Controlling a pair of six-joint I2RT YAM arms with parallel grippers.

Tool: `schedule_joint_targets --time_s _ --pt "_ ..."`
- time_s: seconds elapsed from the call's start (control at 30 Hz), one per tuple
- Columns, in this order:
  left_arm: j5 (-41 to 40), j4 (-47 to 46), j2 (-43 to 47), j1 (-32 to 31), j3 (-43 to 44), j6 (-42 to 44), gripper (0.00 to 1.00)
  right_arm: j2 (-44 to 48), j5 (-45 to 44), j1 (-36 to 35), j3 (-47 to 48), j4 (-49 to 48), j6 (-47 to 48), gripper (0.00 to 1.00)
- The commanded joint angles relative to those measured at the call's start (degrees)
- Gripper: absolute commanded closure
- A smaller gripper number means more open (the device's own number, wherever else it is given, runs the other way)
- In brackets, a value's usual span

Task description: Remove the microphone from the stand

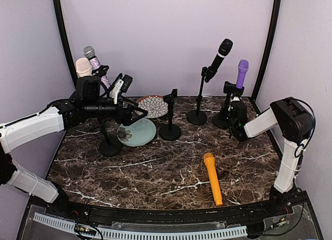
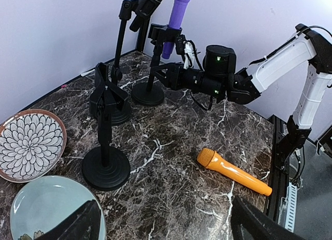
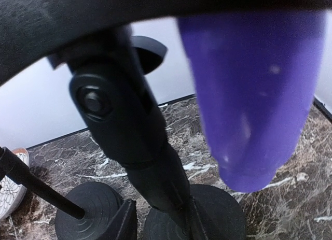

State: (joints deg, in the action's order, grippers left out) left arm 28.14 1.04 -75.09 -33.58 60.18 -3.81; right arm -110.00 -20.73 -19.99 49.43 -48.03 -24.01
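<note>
A purple microphone [image 1: 241, 73] stands upright in the clip of a black stand [image 1: 222, 121] at the back right. It also shows in the left wrist view [image 2: 176, 12] and fills the right wrist view [image 3: 249, 95]. My right gripper [image 1: 232, 119] is low at that stand, its fingers on either side of the stand's post [image 3: 155, 172]. A gap shows beside the left finger [image 3: 123, 222], so it is only partly open. My left gripper [image 1: 136, 114] hovers over the left plates, wide open and empty [image 2: 166, 229].
A black microphone [image 1: 220, 54] sits on a tall stand beside the purple one. An orange microphone [image 1: 212, 178] lies on the marble near the front. An empty stand [image 1: 170, 130], a floral plate [image 1: 153, 105], a pale blue plate [image 1: 139, 132]. Pink [image 1: 83, 66] and glittery [image 1: 92, 58] microphones at back left.
</note>
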Motion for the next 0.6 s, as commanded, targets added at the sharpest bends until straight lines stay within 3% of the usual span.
schedule_joint_targets --time_s 0.0,0.2,0.57 --pt "1.61 -0.51 0.43 0.51 -0.69 0.83 0.11 -1.1 -1.01 0.26 2.69 -3.13 2.77 0.7" --pt "2.01 -0.68 0.13 0.84 -0.64 0.63 0.11 -1.25 -0.4 0.3 3.4 -2.1 3.81 0.73" --pt "1.34 -0.51 0.29 0.93 -1.16 1.23 0.11 1.05 -1.9 0.22 0.56 -4.6 8.04 1.0"
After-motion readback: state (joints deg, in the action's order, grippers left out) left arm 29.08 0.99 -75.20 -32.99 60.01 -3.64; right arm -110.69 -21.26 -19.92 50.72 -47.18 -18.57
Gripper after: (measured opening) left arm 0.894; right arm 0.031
